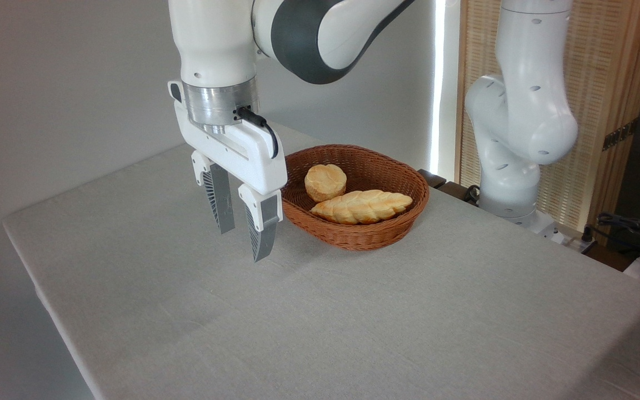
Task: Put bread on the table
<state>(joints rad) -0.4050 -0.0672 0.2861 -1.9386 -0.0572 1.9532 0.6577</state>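
The bread [325,181], a small round golden-tan bun with a scored top, lies inside the brown wicker basket [353,233] toward its back left. My gripper [244,243] hangs open just left of the basket, above the grey table [298,322], with nothing between its ribbed fingers [261,233]. The fingertips point down and sit apart from the basket rim.
A long braided golden loaf [362,206] lies in the basket in front of the bun. The arm's white base [511,161] stands at the table's far right edge. Cables [631,225] lie at the right. The table's left edge [36,278] drops off well away from the gripper.
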